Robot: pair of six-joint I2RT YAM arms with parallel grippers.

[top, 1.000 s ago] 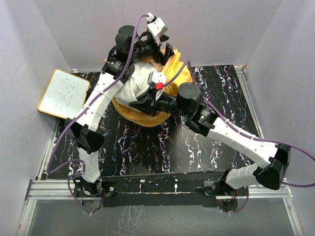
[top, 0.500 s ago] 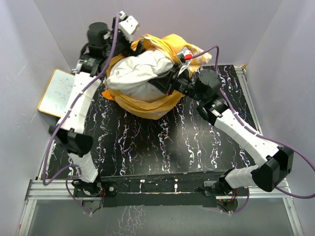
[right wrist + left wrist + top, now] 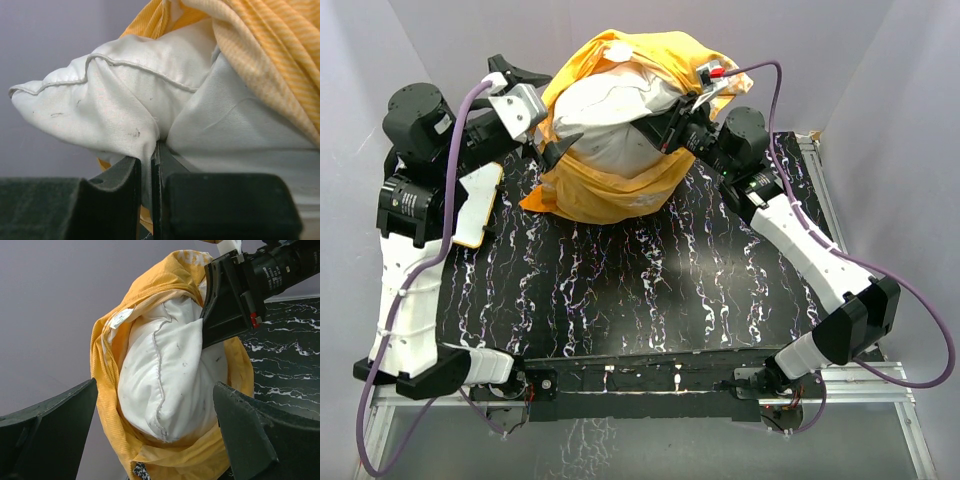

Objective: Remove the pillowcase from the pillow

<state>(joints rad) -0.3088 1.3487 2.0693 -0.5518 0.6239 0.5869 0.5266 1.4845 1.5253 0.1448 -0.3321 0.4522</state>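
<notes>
The off-white pillow (image 3: 610,130) bulges out of the orange pillowcase (image 3: 605,195), which is bunched around its far and near sides at the back of the table. My right gripper (image 3: 665,125) is shut on a fold of the pillow (image 3: 115,100) and holds it up; the pinch shows in the right wrist view (image 3: 147,165), with the pillowcase (image 3: 270,50) draped above. My left gripper (image 3: 545,110) is open and empty, just left of the bundle. In the left wrist view the pillow (image 3: 165,375) and the pillowcase (image 3: 107,380) sit ahead of its wide-open gripper (image 3: 155,440).
A white whiteboard with a wooden frame (image 3: 480,205) lies at the table's left edge, partly hidden under my left arm. The black marbled table (image 3: 650,290) lies in front of the bundle. Grey walls close in the back and both sides.
My left arm swung out to the left, away from the far side of the bundle, its gripper now open. My right gripper carried the pillow up and towards the back wall.
</notes>
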